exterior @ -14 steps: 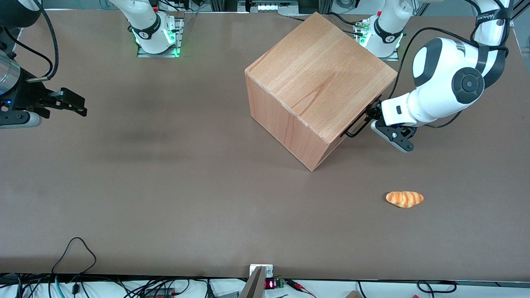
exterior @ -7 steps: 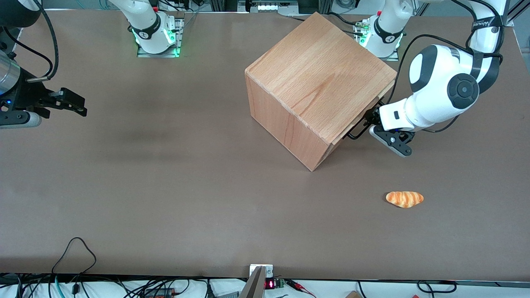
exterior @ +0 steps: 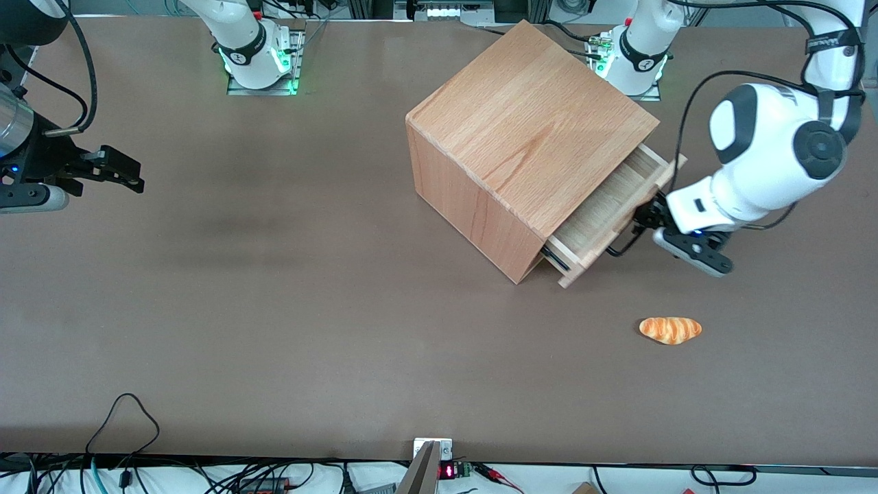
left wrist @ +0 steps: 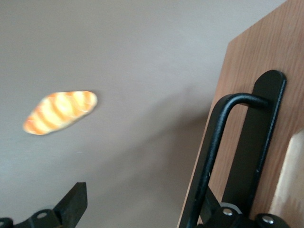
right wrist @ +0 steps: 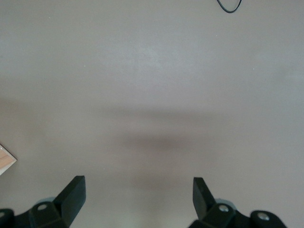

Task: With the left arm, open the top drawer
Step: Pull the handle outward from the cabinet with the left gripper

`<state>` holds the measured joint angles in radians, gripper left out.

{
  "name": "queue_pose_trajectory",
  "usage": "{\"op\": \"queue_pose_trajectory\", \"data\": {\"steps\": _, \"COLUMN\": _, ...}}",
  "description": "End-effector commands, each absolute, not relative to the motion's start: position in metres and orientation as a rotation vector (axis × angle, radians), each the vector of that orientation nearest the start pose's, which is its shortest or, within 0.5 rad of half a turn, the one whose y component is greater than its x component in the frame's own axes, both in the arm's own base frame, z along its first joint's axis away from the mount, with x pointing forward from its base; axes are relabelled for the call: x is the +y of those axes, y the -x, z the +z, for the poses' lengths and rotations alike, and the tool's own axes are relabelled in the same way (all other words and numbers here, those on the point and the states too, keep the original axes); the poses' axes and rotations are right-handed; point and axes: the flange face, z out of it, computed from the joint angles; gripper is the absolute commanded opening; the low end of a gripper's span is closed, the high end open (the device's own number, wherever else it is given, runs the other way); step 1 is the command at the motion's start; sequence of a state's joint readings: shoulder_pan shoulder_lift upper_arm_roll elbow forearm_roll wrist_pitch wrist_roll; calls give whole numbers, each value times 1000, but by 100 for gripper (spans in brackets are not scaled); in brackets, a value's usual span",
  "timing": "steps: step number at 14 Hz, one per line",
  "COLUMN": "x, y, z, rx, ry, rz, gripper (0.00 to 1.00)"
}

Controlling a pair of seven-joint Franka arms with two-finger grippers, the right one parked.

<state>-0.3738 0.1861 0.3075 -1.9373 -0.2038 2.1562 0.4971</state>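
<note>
Front view shows the top drawer [exterior: 610, 209] pulled partway out of the wooden cube [exterior: 528, 137], its pale inside exposed and its flat front facing the working arm's end of the desk [exterior: 274, 309]. At the drawer front, the left arm [exterior: 772, 154] reaches down with its end effector [exterior: 651, 230] at the black wire handle [exterior: 621, 243]. Left wrist view shows the handle [left wrist: 223, 156] close up against the drawer front [left wrist: 266, 71], with one black fingertip [left wrist: 73, 204] standing well apart from it, so the fingers are spread wide and not clamped on the wire. A toy croissant [exterior: 670, 329] lies on the desk nearer the front camera than the end effector.
</note>
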Motion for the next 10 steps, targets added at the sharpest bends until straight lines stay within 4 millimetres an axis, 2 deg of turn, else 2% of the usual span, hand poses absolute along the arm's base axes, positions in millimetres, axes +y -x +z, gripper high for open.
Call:
{"op": "queue_pose_trajectory", "data": {"steps": 1, "x": -19, "y": -621, "z": 371, "rx": 701, "ry": 3092, "rz": -175, "gripper": 100}}
{"op": "queue_pose_trajectory", "data": {"steps": 4, "x": 0, "y": -627, "z": 376, "rx": 662, "ry": 3065, "rz": -257, "gripper": 100}}
{"op": "queue_pose_trajectory", "data": {"steps": 5, "x": 0, "y": -634, "z": 390, "rx": 656, "ry": 3055, "rz": -301, "gripper": 100}}
{"op": "queue_pose_trajectory", "data": {"steps": 8, "x": -1, "y": -639, "z": 411, "rx": 646, "ry": 3057, "rz": -351, "gripper": 100}}
{"op": "queue_pose_trajectory", "data": {"steps": 10, "x": -6, "y": -642, "z": 428, "rx": 652, "ry": 3080, "rz": -322, "gripper": 100}}
